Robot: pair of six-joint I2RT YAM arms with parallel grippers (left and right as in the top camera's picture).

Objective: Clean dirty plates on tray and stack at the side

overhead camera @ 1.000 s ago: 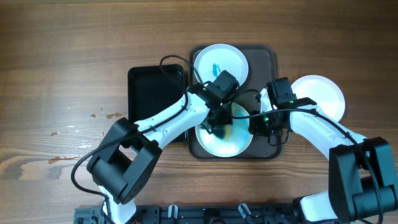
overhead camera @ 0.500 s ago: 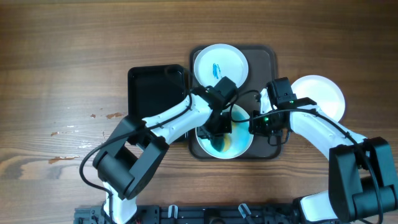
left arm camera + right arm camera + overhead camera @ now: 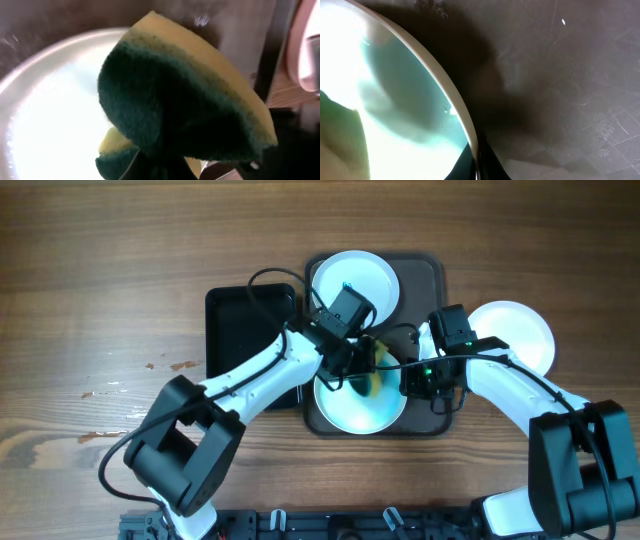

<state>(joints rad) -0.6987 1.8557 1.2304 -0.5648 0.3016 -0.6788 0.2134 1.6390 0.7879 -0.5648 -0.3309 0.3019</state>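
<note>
Reaching in from the near left corner of the table (image 3: 100,260), the left arm runs diagonally across the black tray (image 3: 235,330), its wrist bent down over the tray (image 3: 432,275). The left gripper (image 3: 357,365) is closed tight on a sponge (image 3: 375,358). In the left wrist view the sponge (image 3: 185,100) is pinched at its lower end, folded so that the dark green scouring face bulges out and the yellow foam shows along the upper edge. It hangs over the near plate (image 3: 40,125).

The right arm comes from the near right corner, elbow out to the side, forearm angled inward and the wrist lying just beside the tray's right edge. The right gripper (image 3: 412,383) is closed on the right rim of the near plate (image 3: 355,410). In the right wrist view the raised rim (image 3: 455,100) curves down into the dark fingertips of the right gripper (image 3: 479,162), with the tray's textured brown-grey surface (image 3: 560,75) beside it.

The near plate sits in the front half of the tray, its middle showing a pale green-teal cast. The far plate (image 3: 360,275) sits in the back half, with a small blue smear (image 3: 348,288) at its centre. A third plate (image 3: 520,330) rests on the table just right of the tray, partly behind the right arm.
</note>
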